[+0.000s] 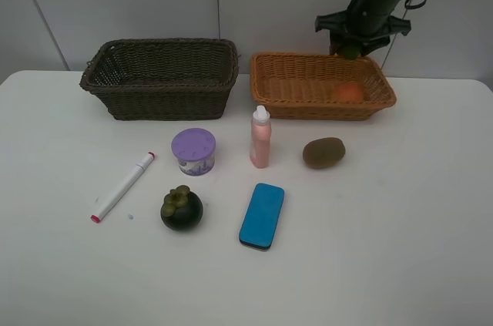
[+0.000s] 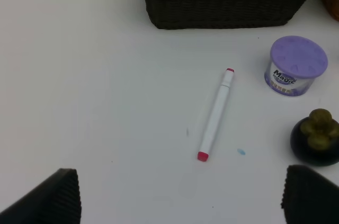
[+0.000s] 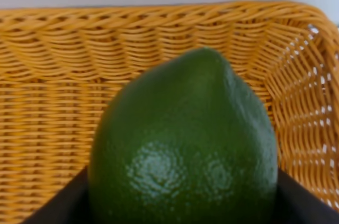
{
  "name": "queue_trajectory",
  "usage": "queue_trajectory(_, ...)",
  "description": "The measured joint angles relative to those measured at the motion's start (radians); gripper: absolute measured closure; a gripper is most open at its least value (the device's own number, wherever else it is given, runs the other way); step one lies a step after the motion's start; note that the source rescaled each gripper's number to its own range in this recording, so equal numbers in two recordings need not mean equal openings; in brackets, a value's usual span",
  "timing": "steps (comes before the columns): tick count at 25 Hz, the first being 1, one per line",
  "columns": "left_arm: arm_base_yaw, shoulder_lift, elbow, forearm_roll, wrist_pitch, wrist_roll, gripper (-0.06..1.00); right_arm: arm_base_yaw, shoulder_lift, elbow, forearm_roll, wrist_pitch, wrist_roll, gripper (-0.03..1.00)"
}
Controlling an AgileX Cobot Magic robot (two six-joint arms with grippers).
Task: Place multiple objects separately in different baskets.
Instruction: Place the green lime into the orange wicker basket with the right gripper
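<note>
The right fingers (image 3: 303,203) hug the green lime (image 3: 185,139) at its fat middle; it looks firm, round and slippery. The orange basket (image 3: 47,75) sits below. The left fingers (image 2: 53,197) spread wide, empty.

2 baskets (image 1: 162,99); 4 fruit (image 1: 323,152) incl. lime (image 3: 183,144); 1 ea: bottle (image 1: 260,141), tub (image 1: 192,150), marker (image 1: 123,186), block (image 1: 262,215).

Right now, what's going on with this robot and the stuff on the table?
The right gripper holds a green lime over the light orange basket, where an orange-red fruit already lies. The left gripper hangs open near the white marker. The kiwi, pink bottle, blue block, purple-lidded tub and mangosteen lie on the table.
</note>
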Motion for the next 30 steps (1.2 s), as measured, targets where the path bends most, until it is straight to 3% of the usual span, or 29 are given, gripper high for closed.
queue_trajectory(9,0.000,0.000,0.000,0.000,0.000,0.000,-0.05,-0.007,0.083,-0.001,0.007,-0.072,-0.001,0.46)
queue_trajectory(30,0.000,0.000,0.000,0.000,0.000,0.000,-0.05,-0.014,0.105,-0.007,0.001,-0.083,-0.003,0.46)
